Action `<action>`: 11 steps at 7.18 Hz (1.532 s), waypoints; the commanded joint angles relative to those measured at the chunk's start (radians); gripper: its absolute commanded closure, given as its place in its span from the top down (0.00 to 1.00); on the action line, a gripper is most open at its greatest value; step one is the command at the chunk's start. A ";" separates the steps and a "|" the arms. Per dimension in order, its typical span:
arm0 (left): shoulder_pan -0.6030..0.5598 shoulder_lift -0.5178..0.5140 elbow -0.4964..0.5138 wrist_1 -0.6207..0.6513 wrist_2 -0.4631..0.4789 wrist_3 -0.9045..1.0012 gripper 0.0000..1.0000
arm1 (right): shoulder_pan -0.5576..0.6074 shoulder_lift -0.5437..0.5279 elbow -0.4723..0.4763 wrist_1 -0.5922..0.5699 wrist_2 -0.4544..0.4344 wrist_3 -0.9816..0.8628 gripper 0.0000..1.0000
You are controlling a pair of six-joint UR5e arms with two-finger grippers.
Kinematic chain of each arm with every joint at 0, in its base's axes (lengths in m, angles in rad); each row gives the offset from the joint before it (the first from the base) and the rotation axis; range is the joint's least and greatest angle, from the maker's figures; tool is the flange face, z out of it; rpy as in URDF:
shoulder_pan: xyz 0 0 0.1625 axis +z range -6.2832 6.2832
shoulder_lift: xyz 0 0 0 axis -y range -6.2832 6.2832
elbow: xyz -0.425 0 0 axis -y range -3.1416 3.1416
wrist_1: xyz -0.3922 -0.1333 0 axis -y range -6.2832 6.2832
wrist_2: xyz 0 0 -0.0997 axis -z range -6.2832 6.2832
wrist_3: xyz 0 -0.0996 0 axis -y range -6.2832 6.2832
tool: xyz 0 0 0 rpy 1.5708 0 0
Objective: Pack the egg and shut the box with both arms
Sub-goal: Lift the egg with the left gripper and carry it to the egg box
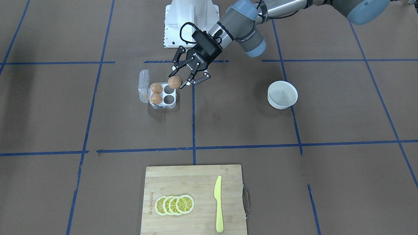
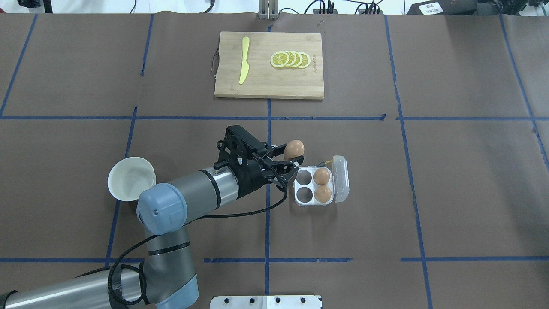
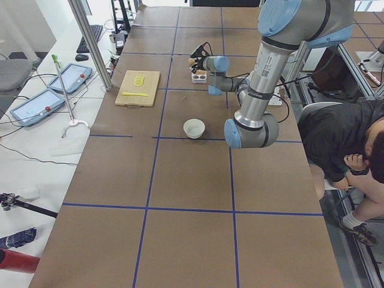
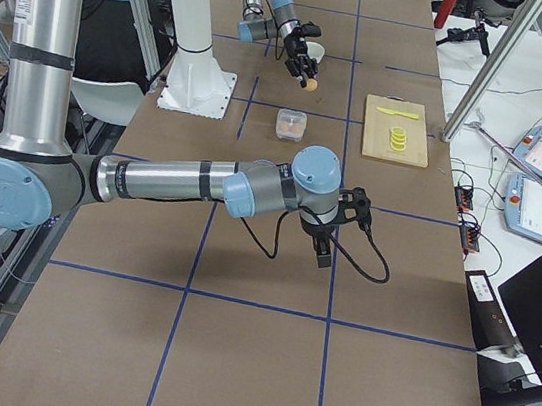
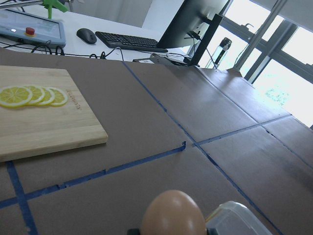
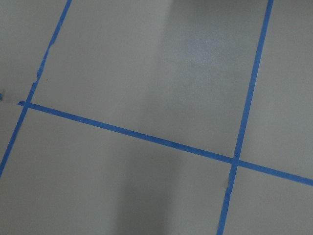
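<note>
1. The desk (image 2: pixel 450 193): brown surface, squared off by blue tape lines (image 2: pixel 326 117). Broad open surface runs from the box to the right edge. A band of it also lies between the box and the cutting board.
2. The right arm (image 4: pixel 173 181): stretched low over the near right of the desk, well apart from the box. The right end effector (image 4: pixel 323 251) points down; it is open.
3. The left arm (image 2: pixel 193 193): reaches from the near left toward the centre. The wrist-band lettering is too small to read.
4. The white stand (image 1: pixel 191 19): near edge, centre.
5. The cutting board (image 2: pixel 266 81): wooden, far edge, centre, with a metal handle on its left side. The burnt-in mark by its right edge is unreadable.
6. The bowl (image 2: pixel 128 178): white and round, well left of the box.
7. The box (image 2: pixel 304 194): clear, four cells, mid-desk. The lid is open along its right side. The two eggs (image 2: pixel 321 176) sit in the right cells.
8. The left end effector (image 2: pixel 289 156): black, with white lettering that reads ROBOTIQ. Its fingers are clamped on the egg.
9. The knife (image 2: pixel 243 60): yellow, on the board's left half.
10. The lemon slices (image 2: pixel 291 59): four, overlapping, on the board's right half.
11. The egg (image 2: pixel 294 149): orange-brown, held off the desk by the box's left side. It cannot be told which cell it hangs over.
</note>
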 commanded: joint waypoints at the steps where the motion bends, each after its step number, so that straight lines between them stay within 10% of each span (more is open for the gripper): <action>1: 0.018 -0.012 0.056 -0.065 -0.003 0.118 0.00 | 0.000 0.000 -0.001 0.000 0.000 0.000 1.00; 11: 0.076 -0.058 0.181 -0.067 0.008 0.124 0.06 | 0.000 -0.003 -0.005 0.000 -0.002 -0.002 1.00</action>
